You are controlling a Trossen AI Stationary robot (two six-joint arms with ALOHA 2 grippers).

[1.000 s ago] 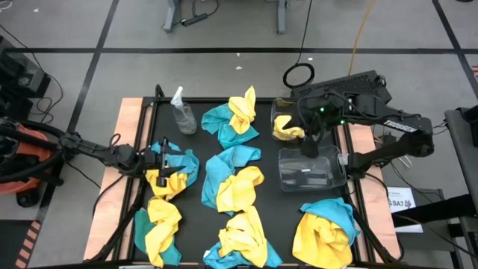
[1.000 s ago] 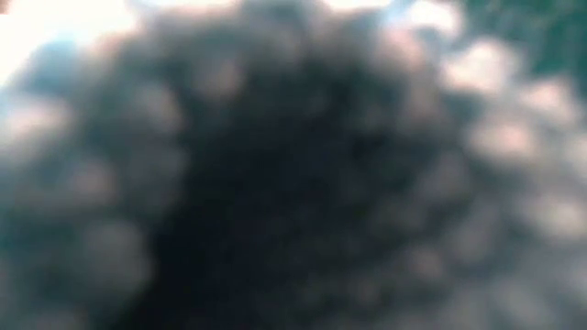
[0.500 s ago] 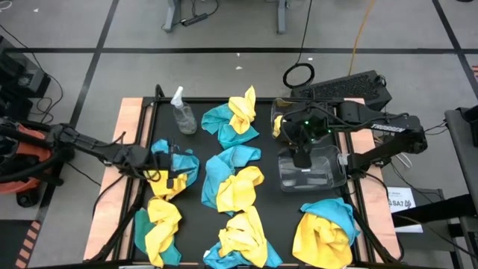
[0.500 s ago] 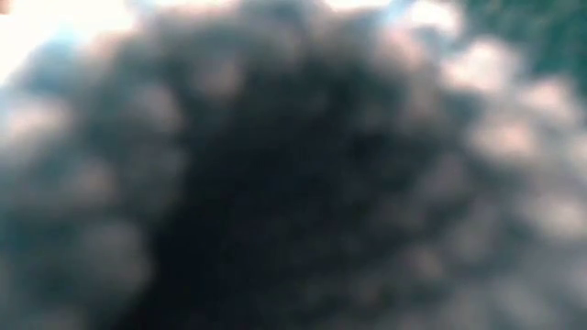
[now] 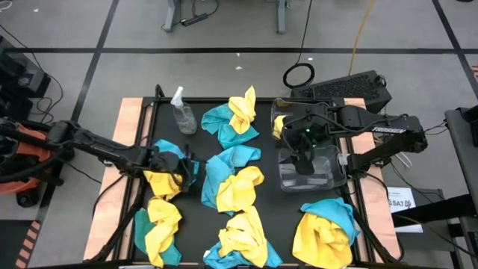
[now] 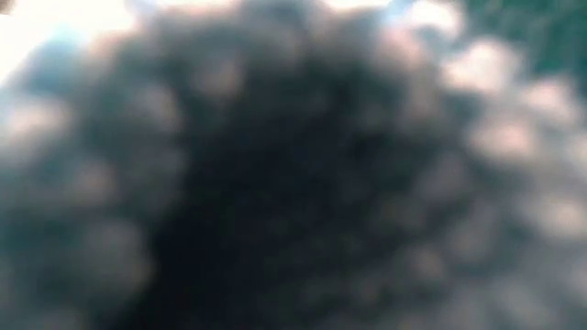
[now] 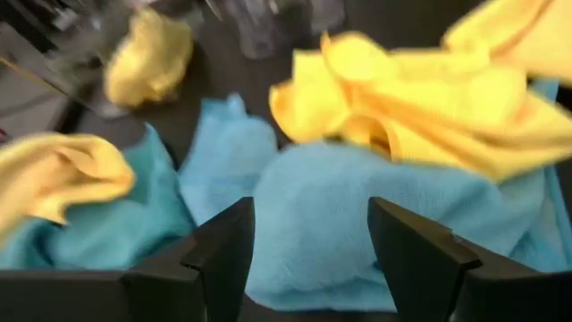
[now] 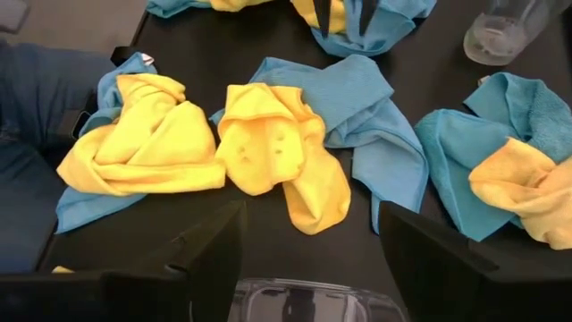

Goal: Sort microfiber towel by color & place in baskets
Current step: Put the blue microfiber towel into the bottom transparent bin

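Yellow and teal microfiber towels lie in mixed heaps all over the black mat. My left gripper [image 5: 181, 160] [image 7: 308, 259] is open, low over the left heap, with a teal towel [image 7: 313, 215] between and ahead of its fingers and a yellow one [image 7: 420, 107] behind that. My right gripper [image 5: 302, 155] [image 8: 313, 259] hangs open with nothing in it above the near clear basket [image 5: 330, 176] [image 8: 313, 302]. The far basket [image 5: 278, 110] holds a yellow towel [image 5: 282, 128]. A blurred cloth close to the lens blocks the low view. My left gripper comes at the teal towel's bunched near side [image 7: 304, 268] slanting down from the table's left, one finger on either side of it. Whether the fingers touch the cloth I cannot tell. The towel lies on the mat.
A clear spray bottle [image 5: 183, 113] stands at the far left of the mat. Mixed towel heaps lie at the far middle [image 5: 233, 119], the middle [image 5: 231, 179], the near middle [image 5: 240, 239], the near right [image 5: 325, 228] and the near left [image 5: 157, 224].
My left gripper has swung toward the table's right across the left heap and tipped its nose down, staying open. My right gripper has drifted from beside the far basket toward the near edge, above the near basket, still open. No towel has visibly moved.
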